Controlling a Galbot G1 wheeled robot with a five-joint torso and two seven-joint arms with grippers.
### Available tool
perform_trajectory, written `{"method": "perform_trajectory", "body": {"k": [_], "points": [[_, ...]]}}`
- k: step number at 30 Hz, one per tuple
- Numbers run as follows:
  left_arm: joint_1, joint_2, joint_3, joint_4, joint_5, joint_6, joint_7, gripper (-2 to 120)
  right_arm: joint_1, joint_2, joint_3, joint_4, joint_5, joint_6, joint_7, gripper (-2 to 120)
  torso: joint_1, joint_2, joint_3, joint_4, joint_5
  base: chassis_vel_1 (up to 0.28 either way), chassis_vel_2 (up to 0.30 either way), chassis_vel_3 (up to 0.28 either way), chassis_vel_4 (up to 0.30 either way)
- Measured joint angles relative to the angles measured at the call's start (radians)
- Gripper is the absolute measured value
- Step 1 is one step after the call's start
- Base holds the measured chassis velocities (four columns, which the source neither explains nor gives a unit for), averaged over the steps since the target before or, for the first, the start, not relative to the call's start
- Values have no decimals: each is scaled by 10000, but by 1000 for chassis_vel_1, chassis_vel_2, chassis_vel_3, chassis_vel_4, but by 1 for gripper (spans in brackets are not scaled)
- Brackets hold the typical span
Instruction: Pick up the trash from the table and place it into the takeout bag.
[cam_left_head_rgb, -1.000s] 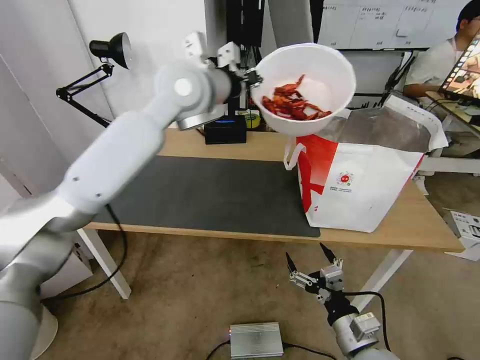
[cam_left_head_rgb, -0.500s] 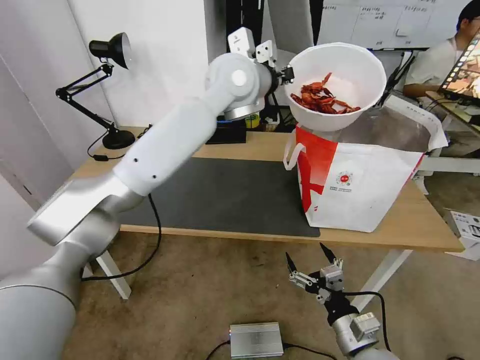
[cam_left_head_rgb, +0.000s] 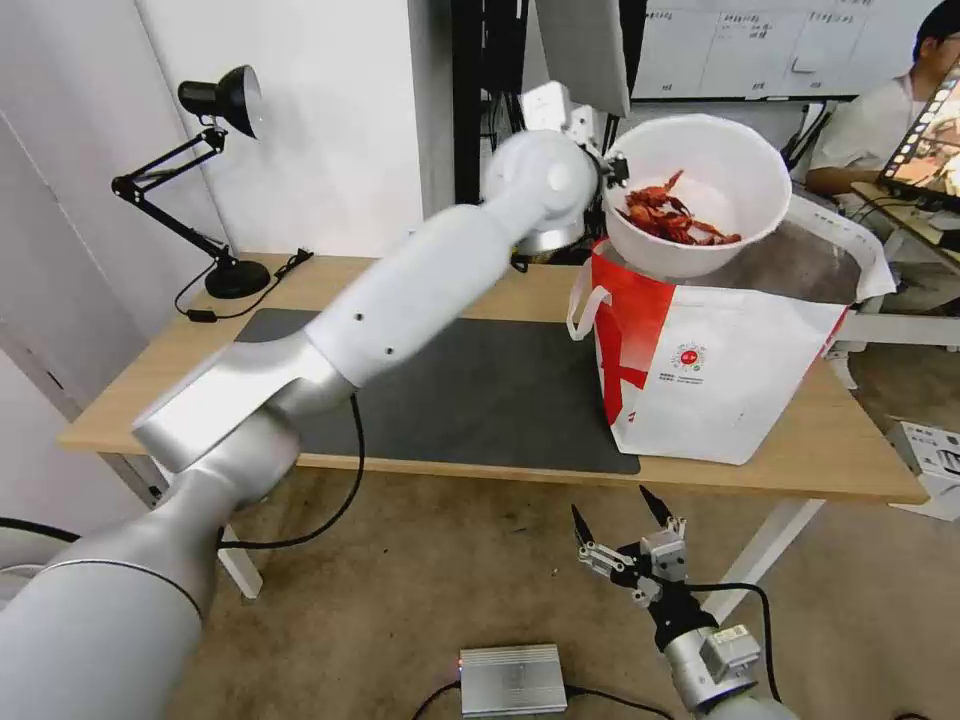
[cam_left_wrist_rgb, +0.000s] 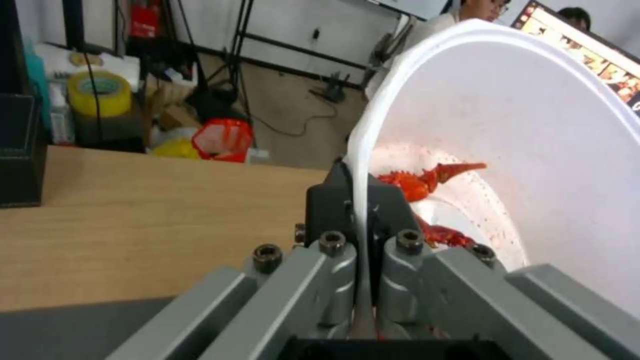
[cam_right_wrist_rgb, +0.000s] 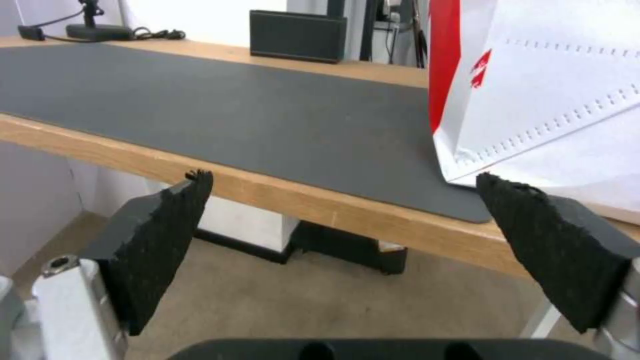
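Since the earlier frame my left arm has carried the white bowl (cam_left_head_rgb: 700, 190) further to the right and lower, so it now hangs directly over the open mouth of the takeout bag (cam_left_head_rgb: 720, 360), with its underside just above the red corner of the bag. Nearest to me, my right gripper (cam_left_head_rgb: 622, 520) waits below the front edge of the worktop (cam_left_head_rgb: 850, 470), in front of the bag, with its fingers wide apart and holding nothing. Beyond it, the bag stands upright on the worktop, with its near left corner on the dark grey mat (cam_left_head_rgb: 450, 390). Farther back, my left gripper (cam_left_wrist_rgb: 363, 210) is closed on the rim of the bowl, one finger inside and one outside. Red crayfish shells (cam_left_head_rgb: 675, 215) lie in the bowl.
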Motion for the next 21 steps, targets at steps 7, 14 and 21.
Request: {"method": "perform_trajectory", "body": {"k": [7,14,21], "points": [[120,-84,294,-10,533,-340,86,0,0,0,0,0,0,0,0,100,0,0,0,2,-1,0,0,0,0],[296,114,630,-401,773,-562,345,0,0,0,0,0,0,0,0,100,-1,0,0,1,-2,0,0,0,0],[471,261,893,-774,775,-612,378,0,0,-1,0,0,0,0,0,100,-1,0,0,2,-2,0,0,0,0]]}}
